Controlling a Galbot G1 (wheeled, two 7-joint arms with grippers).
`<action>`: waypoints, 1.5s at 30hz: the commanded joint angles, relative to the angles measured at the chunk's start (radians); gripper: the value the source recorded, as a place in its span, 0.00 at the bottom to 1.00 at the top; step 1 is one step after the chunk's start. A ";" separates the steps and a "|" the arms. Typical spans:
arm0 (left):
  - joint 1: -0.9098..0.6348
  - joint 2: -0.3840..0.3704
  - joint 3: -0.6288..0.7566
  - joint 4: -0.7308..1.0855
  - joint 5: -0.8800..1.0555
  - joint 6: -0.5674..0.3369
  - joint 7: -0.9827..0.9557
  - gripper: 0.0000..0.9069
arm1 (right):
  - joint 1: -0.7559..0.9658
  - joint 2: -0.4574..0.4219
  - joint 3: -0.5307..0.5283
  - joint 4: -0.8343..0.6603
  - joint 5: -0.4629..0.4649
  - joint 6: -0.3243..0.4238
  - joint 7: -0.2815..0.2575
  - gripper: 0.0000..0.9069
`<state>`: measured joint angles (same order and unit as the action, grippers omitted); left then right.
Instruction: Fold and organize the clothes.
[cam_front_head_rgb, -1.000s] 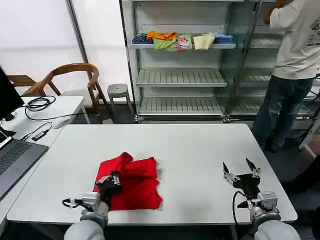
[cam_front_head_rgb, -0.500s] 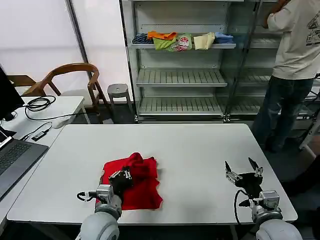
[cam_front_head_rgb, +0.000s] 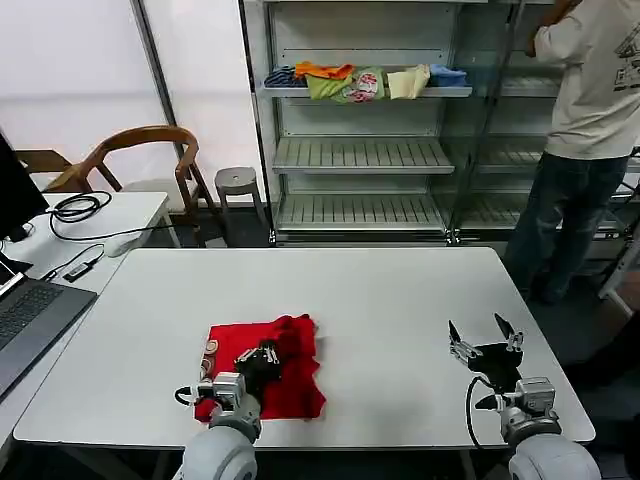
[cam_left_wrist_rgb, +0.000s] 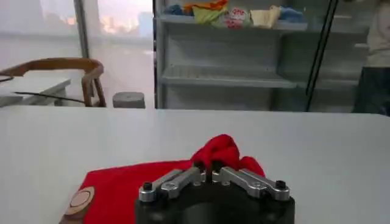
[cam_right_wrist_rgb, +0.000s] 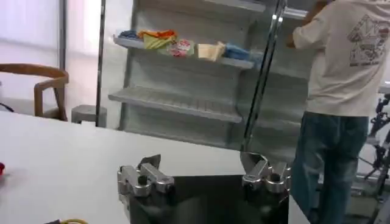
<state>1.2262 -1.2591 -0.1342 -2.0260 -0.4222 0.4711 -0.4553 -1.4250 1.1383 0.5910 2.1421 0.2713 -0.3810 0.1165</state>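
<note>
Red T-shirt (cam_front_head_rgb: 262, 367) lying on the near left part of the white table (cam_front_head_rgb: 400, 300), partly folded into a rough rectangle, with a bunched ridge along its far right edge. A bit of the brown-and-white print (cam_front_head_rgb: 209, 347) showing at the left edge of the cloth.

Left gripper (cam_front_head_rgb: 262, 357) low over the middle of the shirt, fingers drawn together and pinching a raised fold of red fabric (cam_left_wrist_rgb: 220, 151), as seen clearly in the left wrist view. Right gripper (cam_front_head_rgb: 485, 343) parked above the bare table on the right side, well apart from the shirt, jaws spread wide and holding nothing.

Judged from the look: light, thin cotton, very soft and limp, no stiffness at all. Likely to sag, wrinkle and drag on the table when lifted by one point only. Not fragile, not slippery, but layers probably easy to separate, so a pinch may catch only the top layer. Better hold probably at a hem or corner, through all layers, and with both grippers at two corners for a straight fold.
</note>
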 joint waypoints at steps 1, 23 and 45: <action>-0.001 -0.021 0.021 0.010 -0.014 -0.033 0.006 1.00 | 0.005 0.000 0.000 -0.004 0.000 0.002 -0.001 1.00; 0.093 0.048 -0.057 -0.207 0.023 -0.155 0.168 1.00 | 0.014 -0.002 0.001 0.010 0.010 0.020 -0.008 1.00; 0.177 0.094 -0.280 -0.003 -0.019 0.017 0.070 1.00 | -0.030 0.011 0.024 0.050 0.009 0.035 -0.009 1.00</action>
<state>1.3843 -1.1570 -0.3946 -2.1064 -0.4559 0.4116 -0.3518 -1.4342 1.1486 0.6044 2.1820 0.2804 -0.3477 0.1070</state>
